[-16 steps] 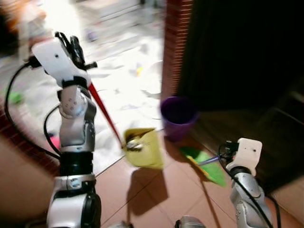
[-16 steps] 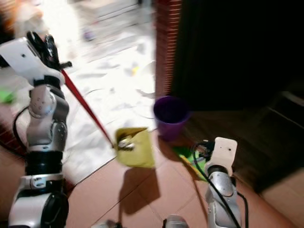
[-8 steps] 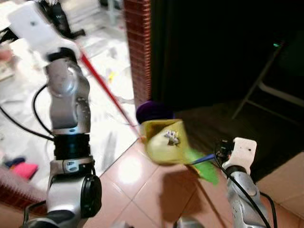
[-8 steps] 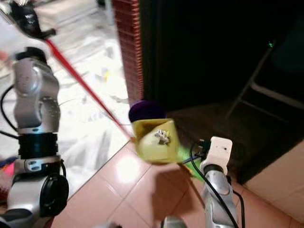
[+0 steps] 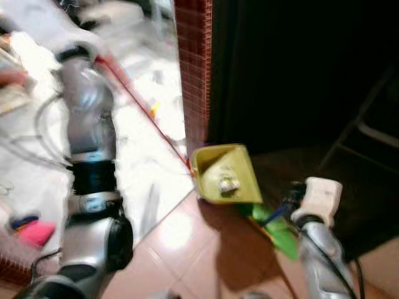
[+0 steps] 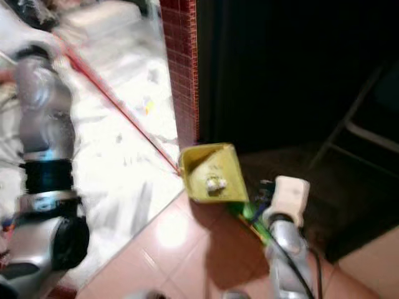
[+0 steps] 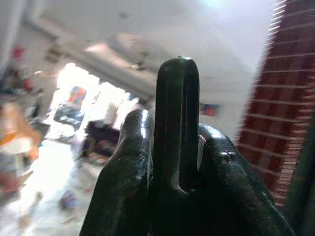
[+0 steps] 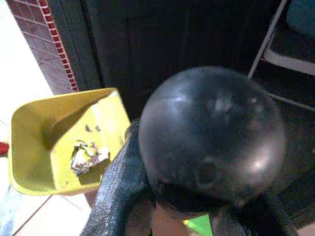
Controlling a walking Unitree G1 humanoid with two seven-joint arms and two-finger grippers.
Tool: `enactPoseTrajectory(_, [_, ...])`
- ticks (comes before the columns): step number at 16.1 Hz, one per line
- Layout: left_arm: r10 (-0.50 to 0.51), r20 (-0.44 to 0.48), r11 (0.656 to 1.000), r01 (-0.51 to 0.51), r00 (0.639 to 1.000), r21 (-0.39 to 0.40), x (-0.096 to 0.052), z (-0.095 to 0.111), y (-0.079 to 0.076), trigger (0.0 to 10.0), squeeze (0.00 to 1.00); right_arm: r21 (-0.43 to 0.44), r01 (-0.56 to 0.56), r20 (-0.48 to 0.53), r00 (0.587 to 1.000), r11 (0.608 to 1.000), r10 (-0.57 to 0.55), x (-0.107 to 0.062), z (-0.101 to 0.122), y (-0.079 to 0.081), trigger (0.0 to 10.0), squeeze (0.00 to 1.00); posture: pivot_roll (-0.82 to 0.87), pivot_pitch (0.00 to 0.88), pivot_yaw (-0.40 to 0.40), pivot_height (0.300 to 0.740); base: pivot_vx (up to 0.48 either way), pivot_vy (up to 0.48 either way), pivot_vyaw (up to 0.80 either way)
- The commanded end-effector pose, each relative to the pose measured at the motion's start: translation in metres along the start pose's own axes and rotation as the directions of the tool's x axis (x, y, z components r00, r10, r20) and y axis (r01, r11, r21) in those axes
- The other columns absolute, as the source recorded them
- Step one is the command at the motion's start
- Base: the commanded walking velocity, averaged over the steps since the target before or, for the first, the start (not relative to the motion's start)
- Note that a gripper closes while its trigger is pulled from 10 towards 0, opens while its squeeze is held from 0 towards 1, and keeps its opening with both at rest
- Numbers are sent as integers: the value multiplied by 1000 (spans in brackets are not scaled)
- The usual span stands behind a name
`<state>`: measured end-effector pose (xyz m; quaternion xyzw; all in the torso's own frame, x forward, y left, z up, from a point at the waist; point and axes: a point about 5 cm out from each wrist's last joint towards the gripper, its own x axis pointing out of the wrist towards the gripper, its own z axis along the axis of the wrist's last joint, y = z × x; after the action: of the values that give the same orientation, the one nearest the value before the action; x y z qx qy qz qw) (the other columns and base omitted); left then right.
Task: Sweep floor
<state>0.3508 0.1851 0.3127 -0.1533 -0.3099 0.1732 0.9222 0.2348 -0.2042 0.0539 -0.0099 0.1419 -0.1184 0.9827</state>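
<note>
Right wrist view: right gripper (image 8: 197,206) closed on black round broom knob (image 8: 211,137). Left gripper (image 7: 172,167) closed on black handle end (image 7: 178,123). Yellow plastic dustpan (image 5: 225,174) lifted, holding crumpled paper scrap (image 8: 87,156). Probably carrying step; next, tip into bin.

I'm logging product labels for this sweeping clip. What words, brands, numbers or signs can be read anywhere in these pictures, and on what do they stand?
None can be read.
The yellow dustpan bears no print, only crumpled scraps.
The red handle and green broom head show no label.
The white wrist housing is plain.
A small coloured patch on the far wall may be a sign, too blurred to read.
</note>
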Motion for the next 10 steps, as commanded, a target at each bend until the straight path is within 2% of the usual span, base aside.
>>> enactPoseTrajectory(1, [-3, 71, 1000, 2, 997, 5, 4, 14, -8, 10000, 0, 9, 17, -75, 997, 1000, -16, -2, -14, -5, 10000, 0, -171, 0, 88, 740, 322, 356, 0])
enactPoseTrajectory(3, [55, 60, 998, -56, 997, 21, 7, 11, -2, 10000, 0, 13, 14, -74, 997, 1000, -13, -3, -15, -4, 10000, 0, -169, 0, 91, 740, 289, 321, 0])
enactPoseTrajectory(5, [50, 75, 998, -54, 996, 44, 8, 11, -2, 10000, 0, 17, 9, -71, 997, 1000, -8, -3, -15, -3, 10000, 0, -168, 0, 91, 740, 144, 272, 0])
enactPoseTrajectory(8, [19, 46, 1000, -20, 999, 13, 5, 5, -9, 10000, 0, 19, 0, -74, 997, 1000, 1, -4, -15, -1, 10000, 0, -164, 0, 92, 740, 400, 0, 0])
enactPoseTrajectory(10, [2, 46, 999, -4, 999, 44, 3, 2, -11, 10000, 0, 16, -6, -77, 997, 1000, 7, -4, -16, -1, 10000, 0, -161, 0, 90, 740, 480, 0, 0])
